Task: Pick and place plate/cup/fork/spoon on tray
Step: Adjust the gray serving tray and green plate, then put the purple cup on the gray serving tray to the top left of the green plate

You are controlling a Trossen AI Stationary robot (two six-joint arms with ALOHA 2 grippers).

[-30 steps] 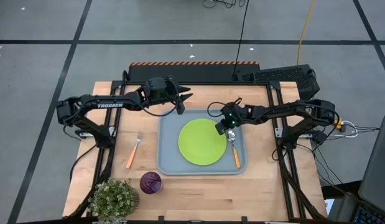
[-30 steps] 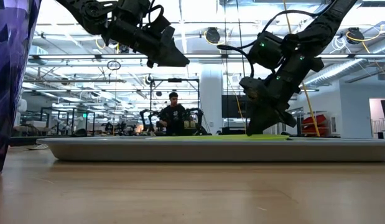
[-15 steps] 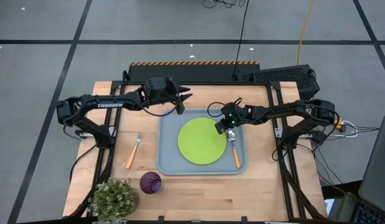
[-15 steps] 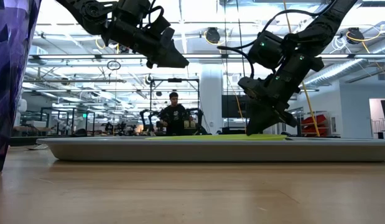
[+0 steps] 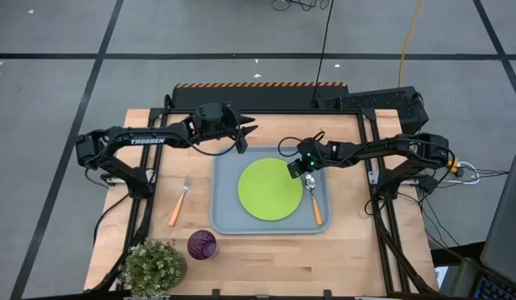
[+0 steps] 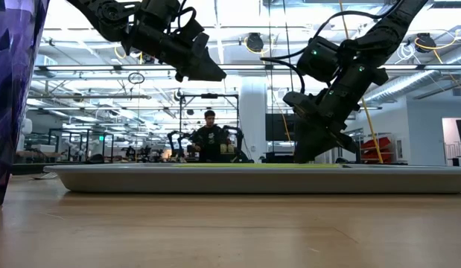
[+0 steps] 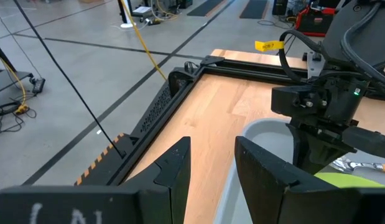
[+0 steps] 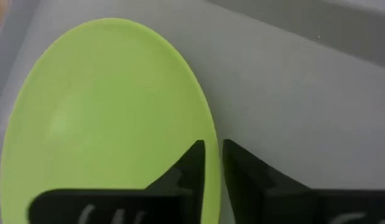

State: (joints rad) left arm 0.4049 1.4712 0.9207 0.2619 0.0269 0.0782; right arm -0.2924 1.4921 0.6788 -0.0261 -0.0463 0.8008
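The lime-green plate (image 5: pixel 270 190) lies flat on the grey-blue tray (image 5: pixel 226 218) in the middle of the table. The spoon (image 5: pixel 315 202) lies on the tray right of the plate. On the bare table left of the tray lies the fork (image 5: pixel 179 202). The purple cup (image 5: pixel 202 244) stands near the front edge. My right gripper (image 8: pixel 213 144) is slightly open at the plate's right rim, one finger on each side of it. My left gripper (image 5: pixel 247 131) hangs open in the air above the tray's far left corner, with nothing between its fingers. My right gripper comes slanting down from the table's right, and its fingertips (image 8: pixel 197 152) straddle the plate's right rim (image 8: pixel 208 127) with a narrow gap between them. Whether a finger touches the rim I cannot tell. The plate rests flat on the tray.
A potted plant (image 5: pixel 153 265) stands at the near left corner beside the cup. A black frame (image 5: pixel 262 96) runs along the table's far edge. In the low view a person (image 6: pixel 209 138) shows far off in the room behind.
My right gripper has rolled a little about its own pointing line while staying at the plate's right rim, and in the low view its fingers have spread slightly. The plate's right rim, slightly raised before, has come down flat on the tray.
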